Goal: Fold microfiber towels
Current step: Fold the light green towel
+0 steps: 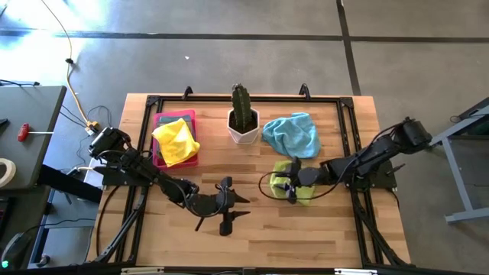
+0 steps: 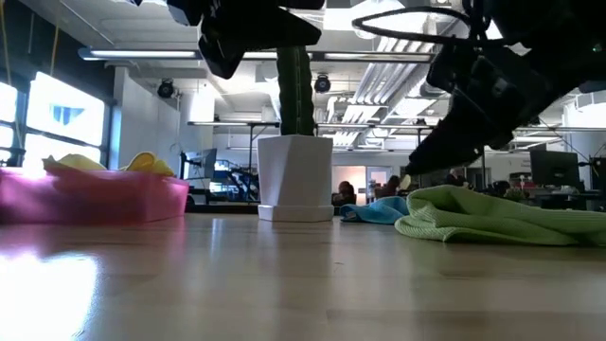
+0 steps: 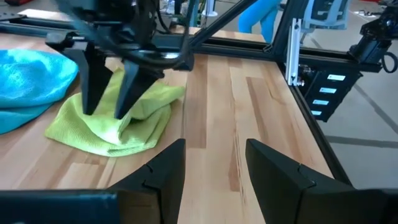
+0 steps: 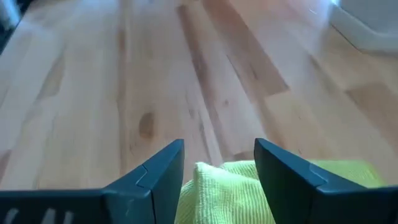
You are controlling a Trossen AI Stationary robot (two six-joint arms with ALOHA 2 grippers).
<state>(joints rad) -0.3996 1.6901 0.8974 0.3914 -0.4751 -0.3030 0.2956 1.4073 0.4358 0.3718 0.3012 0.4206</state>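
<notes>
A lime green towel (image 1: pixel 283 166) lies crumpled on the table right of centre; it also shows in the low view (image 2: pixel 492 213). My right gripper (image 1: pixel 291 189) is open and points down at it, with a ridge of cloth (image 4: pixel 227 186) below its fingers. My left gripper (image 1: pixel 229 206) is open and empty above bare wood, left of the green towel. A light blue towel (image 1: pixel 294 134) lies bunched behind the green one. A yellow towel (image 1: pixel 176 141) lies heaped in the pink tray (image 1: pixel 162 118). My right gripper stands open just above the green towel's top, near its left end. Its fingertips (image 3: pixel 92 106) come slanting down from above and the table's right and hang just above the cloth. The towel lies slack on the table.
A cactus in a white pot (image 1: pixel 243 126) stands at the far middle, between the pink tray and the blue towel. A black frame rail (image 1: pixel 252 98) runs round the table's edges. Bare wood lies in front of both grippers toward the near edge.
</notes>
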